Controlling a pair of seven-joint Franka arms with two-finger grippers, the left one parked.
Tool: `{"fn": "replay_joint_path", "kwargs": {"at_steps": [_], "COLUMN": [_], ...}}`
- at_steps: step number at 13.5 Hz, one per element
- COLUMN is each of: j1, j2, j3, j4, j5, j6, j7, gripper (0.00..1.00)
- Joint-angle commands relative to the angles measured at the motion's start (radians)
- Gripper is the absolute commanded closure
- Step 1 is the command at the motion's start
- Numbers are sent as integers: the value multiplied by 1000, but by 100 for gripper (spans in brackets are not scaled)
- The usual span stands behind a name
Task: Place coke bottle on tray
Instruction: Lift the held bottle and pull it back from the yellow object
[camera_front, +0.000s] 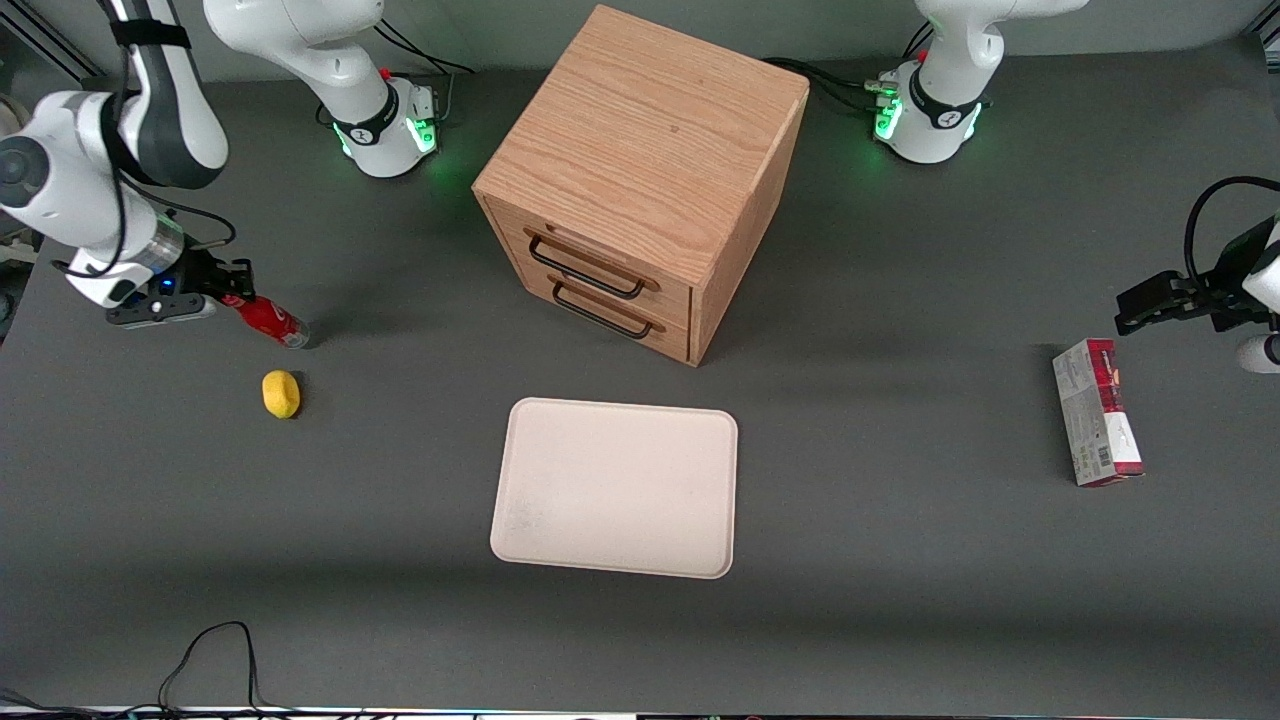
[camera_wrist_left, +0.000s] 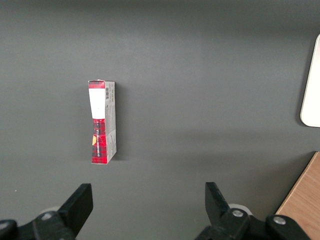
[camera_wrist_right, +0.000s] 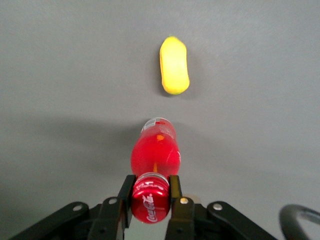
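Observation:
The coke bottle (camera_front: 268, 319) is small and red with a red cap and a clear base. It hangs tilted at the working arm's end of the table, its base close to the table top. My right gripper (camera_front: 226, 288) is shut on its cap end. In the right wrist view both fingers press the red cap (camera_wrist_right: 150, 202) from each side, at the gripper (camera_wrist_right: 150, 192), and the bottle body (camera_wrist_right: 155, 150) points away toward the yellow lump. The pale beige tray (camera_front: 617, 487) lies flat in front of the cabinet, nearer the front camera, with nothing on it.
A yellow lump (camera_front: 281, 393) lies on the table near the bottle, closer to the front camera; it also shows in the right wrist view (camera_wrist_right: 174, 65). A wooden two-drawer cabinet (camera_front: 640, 180) stands mid-table. A red-and-grey carton (camera_front: 1097, 424) lies toward the parked arm's end.

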Motion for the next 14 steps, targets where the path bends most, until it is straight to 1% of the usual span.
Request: {"fn": "replay_joint_path", "kwargs": {"at_steps": [1, 3, 5, 6, 7, 8, 10, 12, 13, 14], "j1": [24, 61, 58, 57, 55, 55, 54, 60, 60, 60], "j2": [13, 115, 276, 345, 394, 419, 424, 465, 511, 577], "j3": [50, 62, 65, 65, 65, 65, 65, 67, 85, 112], "j4": [272, 529, 836, 960, 1045, 1085, 1089, 1096, 1122, 1192], "j5": [6, 87, 140, 183, 209, 220, 227, 229, 250, 267], "j6": [-261, -434, -640, -708, -743, -759, -762, -761, -755, -756], "j7": [38, 36, 26, 24, 24, 24, 23, 32, 41, 74], "gripper": [100, 100, 100, 100, 100, 100, 100, 100, 100, 100]}}
